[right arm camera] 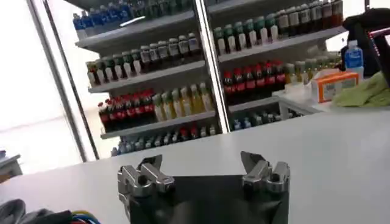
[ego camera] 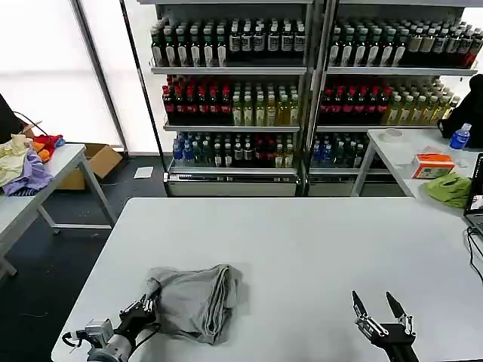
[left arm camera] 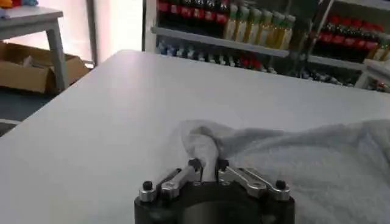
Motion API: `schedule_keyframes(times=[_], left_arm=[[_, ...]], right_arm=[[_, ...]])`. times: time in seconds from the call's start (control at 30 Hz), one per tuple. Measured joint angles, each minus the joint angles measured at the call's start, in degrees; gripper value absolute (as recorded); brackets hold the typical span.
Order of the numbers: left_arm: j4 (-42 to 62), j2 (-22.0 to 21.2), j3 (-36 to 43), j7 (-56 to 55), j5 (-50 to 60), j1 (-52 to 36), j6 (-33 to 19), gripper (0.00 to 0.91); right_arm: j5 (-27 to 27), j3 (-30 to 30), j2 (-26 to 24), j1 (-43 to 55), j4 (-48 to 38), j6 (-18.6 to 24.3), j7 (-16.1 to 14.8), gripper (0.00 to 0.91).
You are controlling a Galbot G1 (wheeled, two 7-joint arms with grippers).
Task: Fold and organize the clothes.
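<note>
You have one folded grey polo shirt [ego camera: 195, 302] on the worktop [ego camera: 302, 241], long axis front-to-back, left tool [ego camera: 143, 308] pinching its left edge, right tool [ego camera: 379, 307] released.

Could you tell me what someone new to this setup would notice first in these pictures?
Probably the grey polo shirt, lying in a folded bundle near the front left of the white table, with the left gripper pinching its left edge. The right gripper hovers open over bare table at the front right. Behind, shelves of drink bottles fill the back wall.
</note>
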Motion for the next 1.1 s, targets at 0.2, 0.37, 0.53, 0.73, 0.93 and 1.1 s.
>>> schedule_keyframes(times=[0.2, 0.37, 0.53, 0.73, 0.93, 1.1], left_arm=[[0.0, -0.6, -1.7, 0.3, -1.5, -0.3, -0.4, 0.0], [-1.7, -0.3, -5.2, 0.4, -3.3, 0.3, -0.1, 0.0], [-4.2, 0.4, -12.4, 0.4, -7.0, 0.7, 0.9, 0.0], [-6.5, 3.2, -23.0, 0.4, -12.8, 1.5, 2.6, 0.01], [-9.0, 6.8, -31.1, -0.5, -17.4, 2.5, 3.9, 0.01], [-13.2, 6.4, -31.2, -1.5, -16.5, 3.6, 4.2, 0.01]], right_arm=[[0.0, 0.1, -0.1, 0.1, 0.1, 0.1, 0.0, 0.907], [0.0, 0.2, -0.1, 0.3, 0.1, 0.0, 0.0, 0.907], [0.0, -0.1, -0.3, 0.5, -0.4, 0.1, 0.0, 0.907], [0.0, -0.6, -0.6, 0.9, -0.5, 0.0, 0.3, 0.907], [0.5, 0.1, -0.5, 1.2, -0.3, 0.1, 0.5, 0.907], [1.1, 1.3, -0.6, 1.9, -0.4, 0.1, 0.6, 0.907]])
